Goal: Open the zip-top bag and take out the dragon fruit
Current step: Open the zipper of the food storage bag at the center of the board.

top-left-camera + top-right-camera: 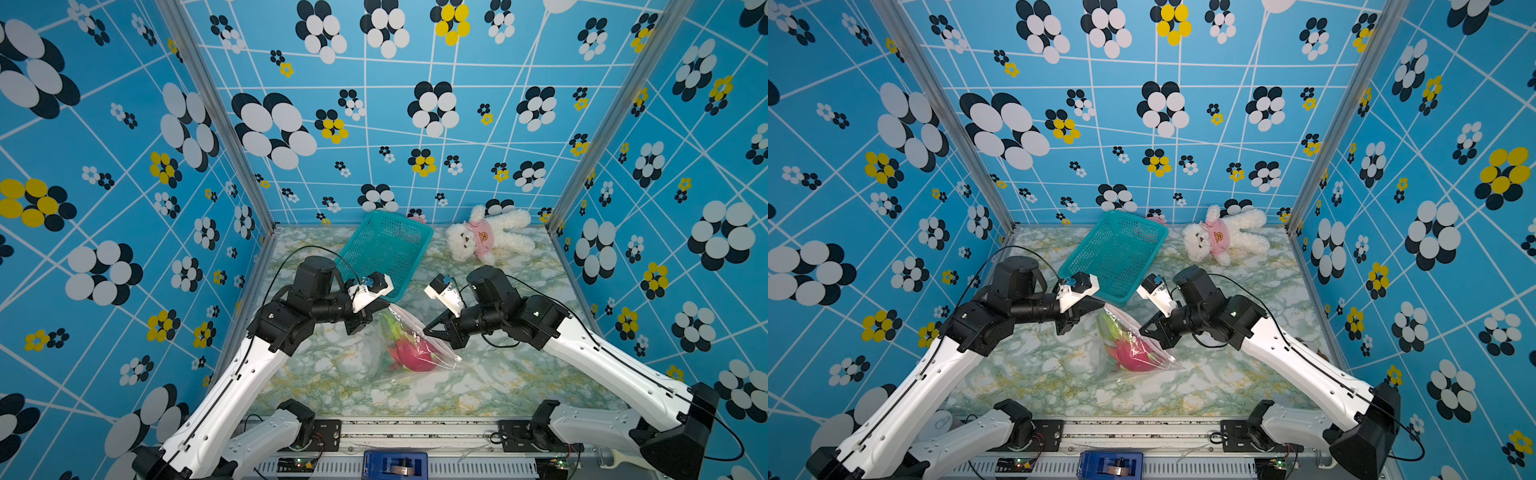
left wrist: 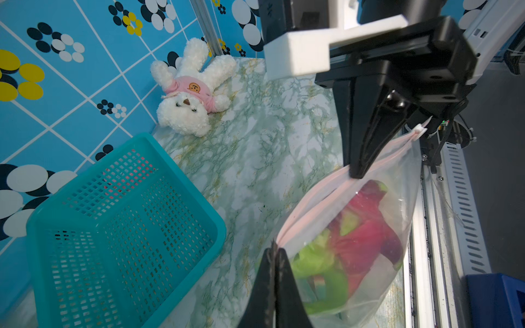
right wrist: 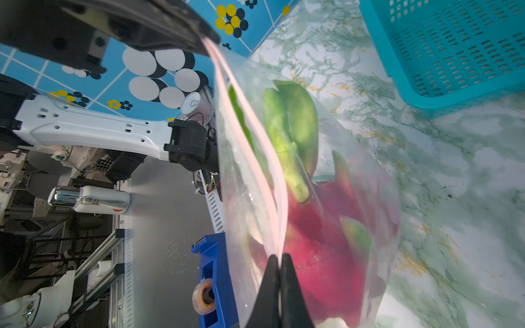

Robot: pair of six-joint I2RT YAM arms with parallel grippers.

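Pinching the zip-top bag's (image 1: 415, 332) zip strip (image 3: 279, 224), left gripper (image 2: 274, 252) and right gripper (image 3: 279, 257) were clamped tight; a slow, even pull was judged safest.

Table (image 1: 324, 374): bag (image 1: 444, 358) at centre, dragon fruit (image 1: 411, 353) inside; basket (image 1: 384, 249) behind it; teddy bear (image 1: 490, 235) right of basket, seemingly against back wall (image 1: 374, 124).

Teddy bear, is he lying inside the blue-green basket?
No, the teddy bear lies on the table, outside the basket and off to its side.
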